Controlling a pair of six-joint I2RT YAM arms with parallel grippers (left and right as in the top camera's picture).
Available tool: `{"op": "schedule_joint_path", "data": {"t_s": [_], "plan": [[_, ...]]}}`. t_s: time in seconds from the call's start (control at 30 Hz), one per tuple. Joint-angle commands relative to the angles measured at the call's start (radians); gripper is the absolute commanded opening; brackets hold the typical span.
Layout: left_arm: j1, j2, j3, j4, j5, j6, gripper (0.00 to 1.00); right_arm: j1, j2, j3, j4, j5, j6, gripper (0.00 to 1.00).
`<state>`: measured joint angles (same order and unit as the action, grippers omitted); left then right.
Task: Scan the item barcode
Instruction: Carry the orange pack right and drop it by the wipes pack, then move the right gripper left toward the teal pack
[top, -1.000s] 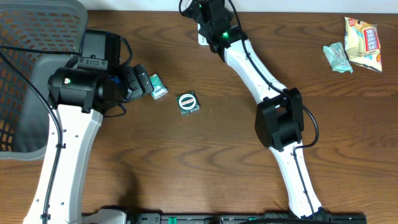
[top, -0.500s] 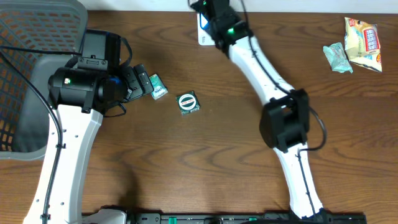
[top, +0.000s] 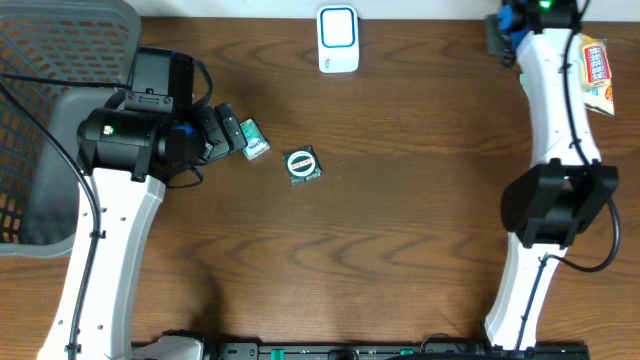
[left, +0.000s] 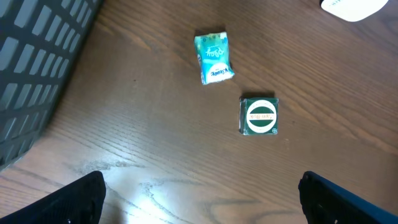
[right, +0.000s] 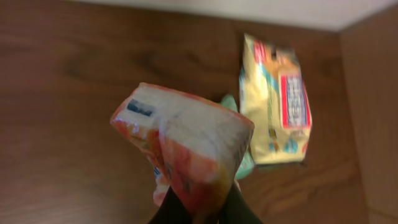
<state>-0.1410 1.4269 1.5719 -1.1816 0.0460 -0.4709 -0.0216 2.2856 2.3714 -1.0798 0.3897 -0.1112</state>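
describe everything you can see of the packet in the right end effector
The packet is a puffy, crinkled plastic pouch, white on its upper face with orange-red print along the edges and underside, and a small dark mark near its upper left corner. The shut right end effector pinches its lower end, holding it tilted toward the wrist camera. Nothing else appears to touch it; the wooden table lies behind.
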Motion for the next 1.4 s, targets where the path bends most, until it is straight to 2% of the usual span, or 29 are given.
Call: {"op": "schedule_joint_path", "data": {"t_s": [0.0,0.03,0.07,0.1,0.13,0.17,0.2,0.3,0.7,0.93,1.1,1.23,1.37], "plan": [[0.002,-0.005,0.010,-0.004,-0.010,0.006,0.98,-0.068,0.024,-0.005,-0.033,-0.002,0.081,0.01],[0.002,-0.005,0.010,-0.004,-0.010,0.006,0.98,-0.087,0.029,-0.005,-0.040,-0.004,0.097,0.01],[0.002,-0.005,0.010,-0.004,-0.010,0.006,0.98,-0.103,0.034,-0.005,-0.049,-0.005,0.115,0.06],[0.002,-0.005,0.010,-0.004,-0.010,0.006,0.98,-0.119,0.040,-0.005,-0.059,-0.011,0.137,0.23],[0.002,-0.005,0.010,-0.004,-0.010,0.006,0.98,-0.133,0.046,-0.006,-0.066,-0.032,0.149,0.56],[0.002,-0.005,0.010,-0.004,-0.010,0.006,0.97,-0.145,0.053,-0.006,-0.073,-0.069,0.148,0.78],[0.002,-0.005,0.010,-0.004,-0.010,0.006,0.98,-0.156,0.058,-0.007,-0.084,-0.115,0.148,0.87],[0.002,-0.005,0.010,-0.004,-0.010,0.006,0.98,-0.166,0.062,-0.030,-0.087,-0.227,0.148,0.98],[0.002,-0.005,0.010,-0.004,-0.010,0.006,0.98,-0.060,0.062,-0.137,-0.094,-0.831,0.148,0.99],[0.002,-0.005,0.010,-0.004,-0.010,0.006,0.98,0.035,0.040,-0.133,-0.112,-0.884,0.164,0.99],[0.002,-0.005,0.010,-0.004,-0.010,0.006,0.98,0.103,-0.040,-0.133,-0.183,-0.959,0.162,0.99],[0.002,-0.005,0.010,-0.004,-0.010,0.006,0.98,0.182,-0.101,-0.133,-0.218,-0.956,0.108,0.99],[0.002,-0.005,0.010,-0.004,-0.010,0.006,0.98,0.270,-0.106,-0.134,-0.193,-0.843,0.069,0.99]]}}
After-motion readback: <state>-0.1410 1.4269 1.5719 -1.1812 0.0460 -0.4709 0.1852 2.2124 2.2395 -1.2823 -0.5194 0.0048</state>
